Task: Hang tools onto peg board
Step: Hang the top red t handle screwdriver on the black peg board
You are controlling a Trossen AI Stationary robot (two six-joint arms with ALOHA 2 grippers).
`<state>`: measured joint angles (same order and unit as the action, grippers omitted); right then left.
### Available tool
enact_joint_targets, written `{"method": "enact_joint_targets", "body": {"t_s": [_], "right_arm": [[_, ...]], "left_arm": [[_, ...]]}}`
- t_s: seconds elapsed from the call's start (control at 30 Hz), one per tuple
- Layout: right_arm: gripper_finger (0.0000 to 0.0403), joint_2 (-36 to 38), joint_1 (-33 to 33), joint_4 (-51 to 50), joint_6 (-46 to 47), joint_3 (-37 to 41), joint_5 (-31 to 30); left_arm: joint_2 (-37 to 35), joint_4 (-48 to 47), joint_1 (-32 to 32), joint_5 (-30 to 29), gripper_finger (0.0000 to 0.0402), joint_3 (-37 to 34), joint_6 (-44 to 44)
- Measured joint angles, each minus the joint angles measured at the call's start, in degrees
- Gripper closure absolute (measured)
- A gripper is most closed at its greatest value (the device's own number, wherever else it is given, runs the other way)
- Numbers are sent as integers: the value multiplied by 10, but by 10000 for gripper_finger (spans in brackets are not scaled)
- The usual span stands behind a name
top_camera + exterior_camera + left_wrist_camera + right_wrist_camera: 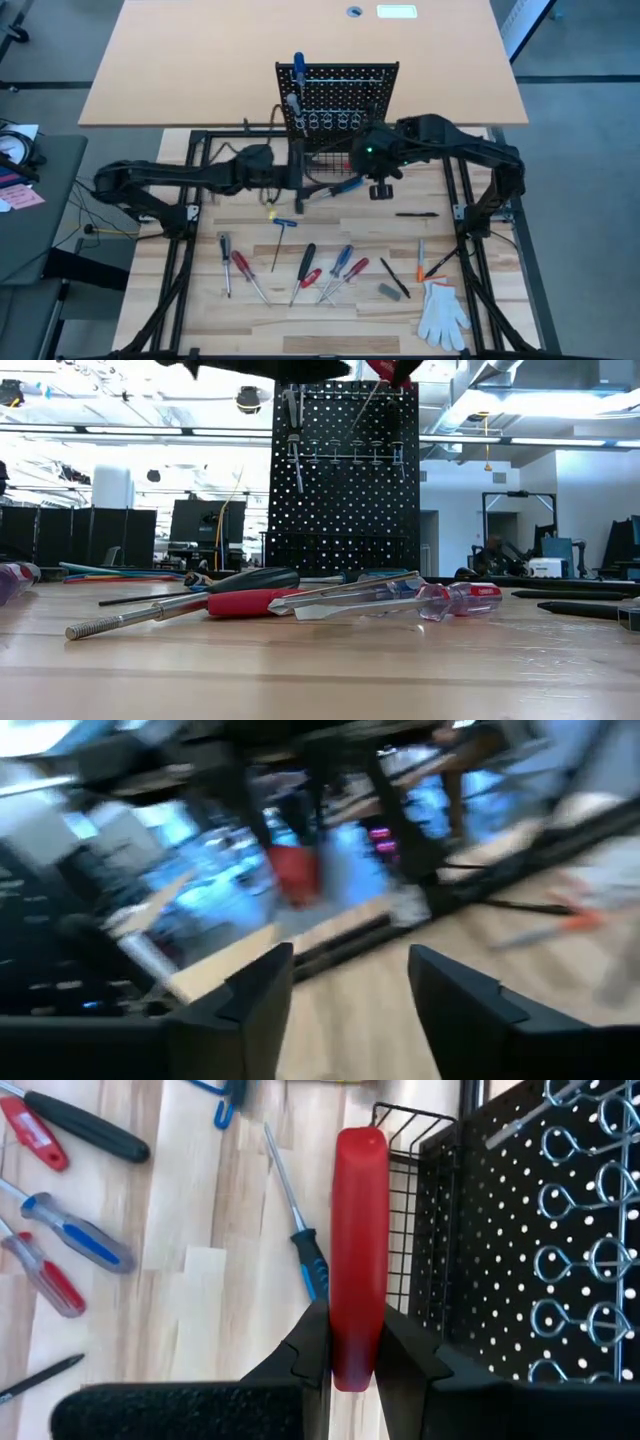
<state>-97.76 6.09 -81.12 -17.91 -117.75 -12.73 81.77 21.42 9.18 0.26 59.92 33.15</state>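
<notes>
Where silver rings line it, the peg board [520, 1240] is black, perforated.

Peg board [345, 475] stands upright, black, perforated, centre of frame, behind tools. Row of silver rings [350, 452] across upper part; thin metal shaft [297, 468] hangs through ring at its left end. Dark arm parts along top edge; red handle [388, 370] at top edge above board, thin shaft slanting down from it. On wooden tabletop [320, 670], in front: black-handled screwdriver [215, 585], red-handled screwdriver [190, 608], clear-and-red-handled screwdriver [420, 600], lying crossed. Room with monitors beyond.
</notes>
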Motion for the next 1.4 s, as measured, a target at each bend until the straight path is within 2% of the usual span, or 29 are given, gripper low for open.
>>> {"method": "enact_joint_targets", "body": {"t_s": [0.1, 0.33, 0.43, 0.73, 1.4], "right_arm": [[345, 0, -1, -1, 1, 0, 0], [345, 0, -1, -5, 1, 0, -3], [345, 0, -1, 1, 0, 0, -3], [345, 0, -8, 21, -2, 0, -3], [345, 0, -20, 27, -2, 0, 0]], "left_arm": [[22, 5, -1, -26, 191, 34, -2], [36, 4, -1, -12, 203, 68, -26], [36, 5, -1, 21, 213, 68, -35], [36, 24, -1, 41, 252, 68, -53], [63, 33, -1, 53, 339, 68, -54]]}}
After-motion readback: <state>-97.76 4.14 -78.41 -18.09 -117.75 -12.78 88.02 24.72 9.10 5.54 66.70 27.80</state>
